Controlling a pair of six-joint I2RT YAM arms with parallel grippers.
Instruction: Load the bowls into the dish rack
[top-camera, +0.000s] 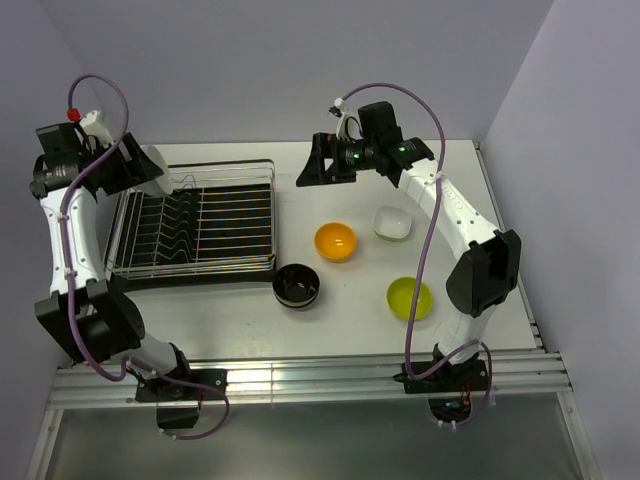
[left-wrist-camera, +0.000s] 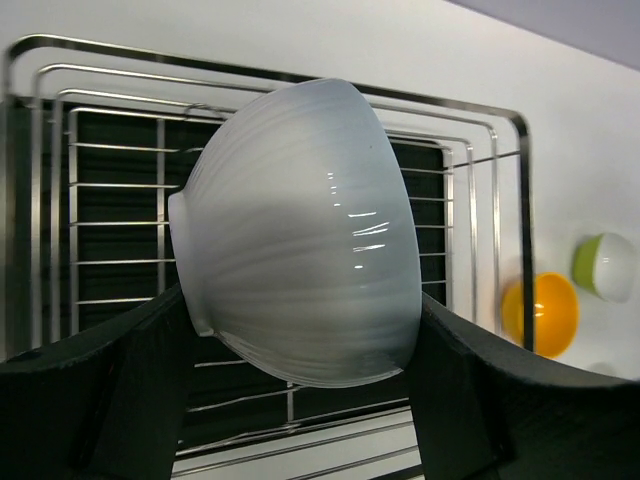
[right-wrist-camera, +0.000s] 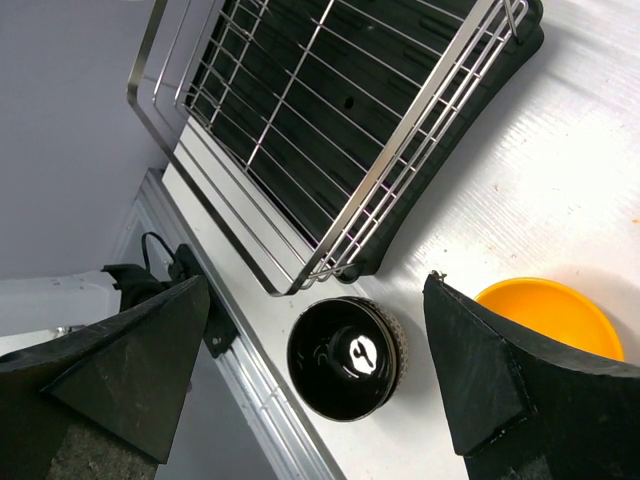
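Observation:
My left gripper (top-camera: 150, 168) is shut on a white bowl (left-wrist-camera: 300, 230), held on its side above the far left corner of the chrome dish rack (top-camera: 195, 222); the rack's wires show behind the bowl (left-wrist-camera: 110, 190). My right gripper (top-camera: 312, 168) is open and empty, held high right of the rack. Its wrist view looks down between its fingers on the black bowl (right-wrist-camera: 347, 357), the orange bowl (right-wrist-camera: 548, 315) and the rack's corner (right-wrist-camera: 350, 110). On the table stand the orange bowl (top-camera: 335, 241), a second white bowl (top-camera: 393, 222), the lime bowl (top-camera: 410, 298) and the black bowl (top-camera: 297, 286).
The rack stands on a black drip tray (top-camera: 255, 268) at the table's left. A metal rail (top-camera: 300, 380) runs along the near edge. Walls close the back and both sides.

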